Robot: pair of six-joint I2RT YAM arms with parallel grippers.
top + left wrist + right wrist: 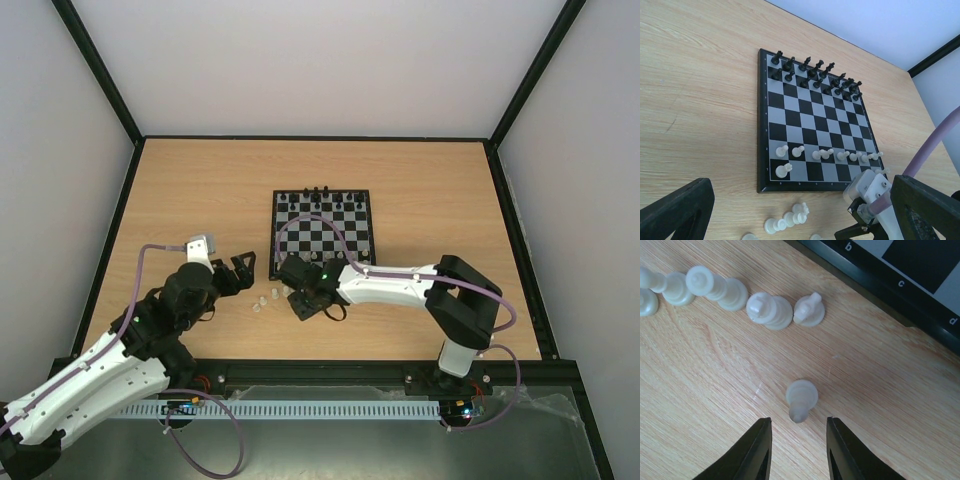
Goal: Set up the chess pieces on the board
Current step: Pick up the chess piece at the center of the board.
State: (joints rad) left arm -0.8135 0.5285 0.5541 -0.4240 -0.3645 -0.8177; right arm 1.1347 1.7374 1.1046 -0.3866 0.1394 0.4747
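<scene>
Black right gripper [798, 432] jaws half-spread, empty, short of 1 tiny whitish translucent chess piece [801, 397]: probably light, stiff, slippery; pinch its narrow waist.

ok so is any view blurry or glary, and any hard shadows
top view: even soft light, no glare, the white pieces just tiny blobs; left wrist: board sharp, its own fingers dark and soft-edged; right wrist: lone piece in focus, barely any shadow
</scene>
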